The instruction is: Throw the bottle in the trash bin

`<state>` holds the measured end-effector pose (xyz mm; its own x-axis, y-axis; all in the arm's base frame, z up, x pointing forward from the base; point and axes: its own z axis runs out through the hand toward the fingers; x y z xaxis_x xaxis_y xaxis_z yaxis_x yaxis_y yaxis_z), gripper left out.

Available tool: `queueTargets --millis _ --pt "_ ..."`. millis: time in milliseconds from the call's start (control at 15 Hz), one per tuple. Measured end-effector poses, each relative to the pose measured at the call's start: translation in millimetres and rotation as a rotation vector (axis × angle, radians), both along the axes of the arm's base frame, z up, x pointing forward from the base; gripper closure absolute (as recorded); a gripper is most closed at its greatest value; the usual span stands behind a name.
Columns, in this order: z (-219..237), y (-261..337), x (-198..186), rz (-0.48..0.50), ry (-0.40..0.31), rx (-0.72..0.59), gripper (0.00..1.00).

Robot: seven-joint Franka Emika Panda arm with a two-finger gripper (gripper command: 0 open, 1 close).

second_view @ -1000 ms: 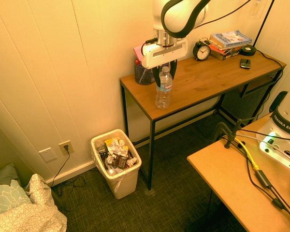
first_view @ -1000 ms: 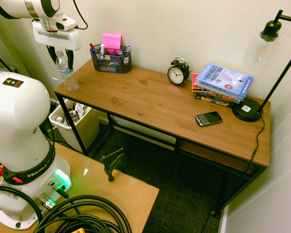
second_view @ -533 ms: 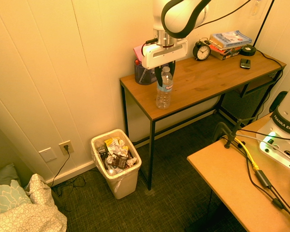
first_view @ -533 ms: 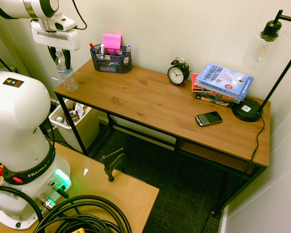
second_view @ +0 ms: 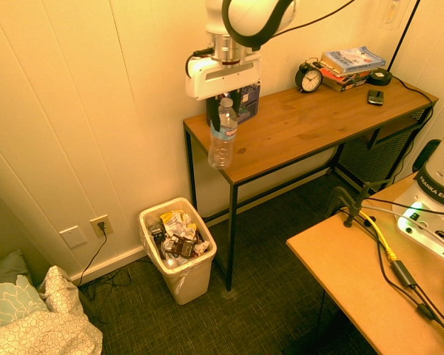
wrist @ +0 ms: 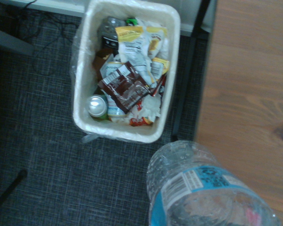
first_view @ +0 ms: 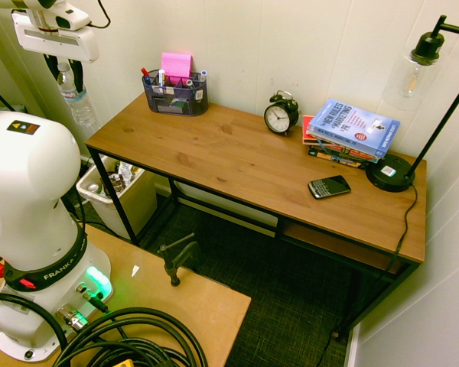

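Nearest the wrist camera, the bottle [wrist: 203, 188] hangs neck-up at the desk's [second_view: 296, 122] end, its neck clamped between the gripper's [second_view: 226, 111] jaws (slightly tilted); beyond and below, off to the side, waits the trash bin [second_view: 189, 281], mouth upward.

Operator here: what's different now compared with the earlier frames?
The gripper closed on the water bottle and lifted it off the desk, carrying it past the desk's end toward the trash bin. Bin, alarm clock and books stayed put.
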<state>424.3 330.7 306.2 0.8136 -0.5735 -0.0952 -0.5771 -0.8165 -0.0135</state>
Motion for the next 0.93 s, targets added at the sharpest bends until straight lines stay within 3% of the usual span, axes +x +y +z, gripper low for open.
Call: queueTargets --millis 333,600,933 --pt "-78.1 67.2 36.5 -0.007 0.212 -0.036 1.0" --pt "-130.4 70.1 83.4 -0.055 0.374 -0.046 1.0" --pt "-164.6 68.0 137.1 -0.099 0.481 -0.007 1.0"
